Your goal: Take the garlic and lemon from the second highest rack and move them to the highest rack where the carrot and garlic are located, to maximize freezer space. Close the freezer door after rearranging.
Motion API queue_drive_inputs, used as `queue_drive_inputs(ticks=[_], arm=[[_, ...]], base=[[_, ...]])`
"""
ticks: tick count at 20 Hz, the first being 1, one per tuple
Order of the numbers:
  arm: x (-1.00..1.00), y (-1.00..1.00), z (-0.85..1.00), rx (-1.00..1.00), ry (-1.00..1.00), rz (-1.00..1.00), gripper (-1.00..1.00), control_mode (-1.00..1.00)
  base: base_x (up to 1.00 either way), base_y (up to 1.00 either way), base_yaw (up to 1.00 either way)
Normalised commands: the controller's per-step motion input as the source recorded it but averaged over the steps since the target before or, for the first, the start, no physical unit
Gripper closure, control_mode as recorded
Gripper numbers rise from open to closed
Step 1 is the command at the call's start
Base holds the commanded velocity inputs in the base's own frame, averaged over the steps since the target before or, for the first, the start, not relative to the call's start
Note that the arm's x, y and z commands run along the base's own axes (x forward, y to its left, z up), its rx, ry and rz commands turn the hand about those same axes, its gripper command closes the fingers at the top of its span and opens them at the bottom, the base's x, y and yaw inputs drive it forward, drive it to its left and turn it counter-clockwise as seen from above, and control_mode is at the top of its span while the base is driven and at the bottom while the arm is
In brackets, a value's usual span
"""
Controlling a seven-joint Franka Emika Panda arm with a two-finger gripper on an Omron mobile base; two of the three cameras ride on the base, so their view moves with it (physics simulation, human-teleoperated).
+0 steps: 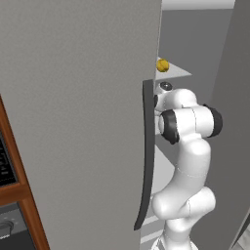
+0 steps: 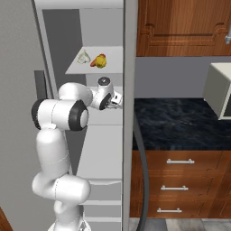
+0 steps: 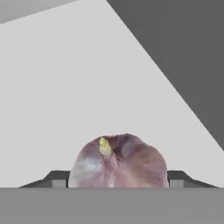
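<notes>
A purple-white garlic sits between my two fingertips, which press against its sides; my gripper is shut on it. It is over the pale second highest rack. In the right base view my gripper reaches into the freezer just under the highest rack. That rack holds another garlic, an orange carrot and the yellow lemon, touching each other or nearly so. The lemon also shows on the highest rack. The freezer door stands open, edge-on.
The matching grey door stays shut at the left, its dark handle close to my arm. Right of the freezer are a dark counter, wooden drawers and upper cabinets. Lower shelves lie beneath.
</notes>
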Motion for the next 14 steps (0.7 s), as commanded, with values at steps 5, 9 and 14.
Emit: queue_drive_inputs(ticks=[5,9,14], arm=[[-0.63,0.00,-0.19,0.00,-0.13,0.00,1.00,-1.00],[-0.79,0.00,-0.07,0.00,-0.07,0.00,1.00,-1.00],[-0.87,0.00,0.15,0.00,0.00,0.00,1.00,-1.00]], base=[[0.00,0.00,0.00],[0.00,0.00,0.00],[0.00,0.00,0.00]])
